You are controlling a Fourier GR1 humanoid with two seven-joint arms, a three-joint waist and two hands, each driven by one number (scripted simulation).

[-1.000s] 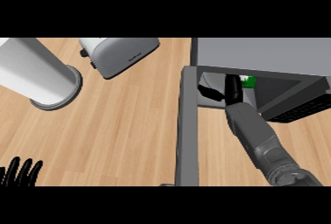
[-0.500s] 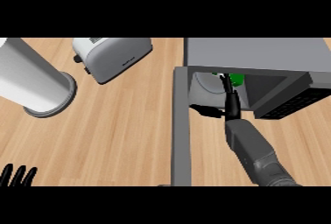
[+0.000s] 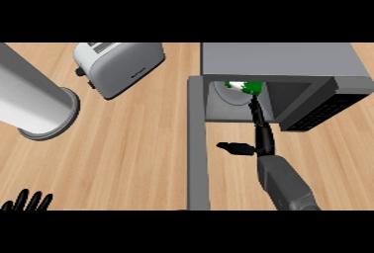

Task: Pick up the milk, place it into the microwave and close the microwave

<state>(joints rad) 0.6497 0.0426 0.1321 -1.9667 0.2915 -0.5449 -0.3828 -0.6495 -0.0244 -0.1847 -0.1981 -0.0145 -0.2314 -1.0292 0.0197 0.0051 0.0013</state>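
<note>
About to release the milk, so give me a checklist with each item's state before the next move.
1. Milk inside the microwave: ok, green cap shows in the opening.
2. Milk resting on the white plate: cannot tell.
3. Right hand still holding the milk: cannot tell, fingers hidden.
4. Microwave door open wide: ok.
5. Left hand out of the way: ok, resting open at lower left.
</note>
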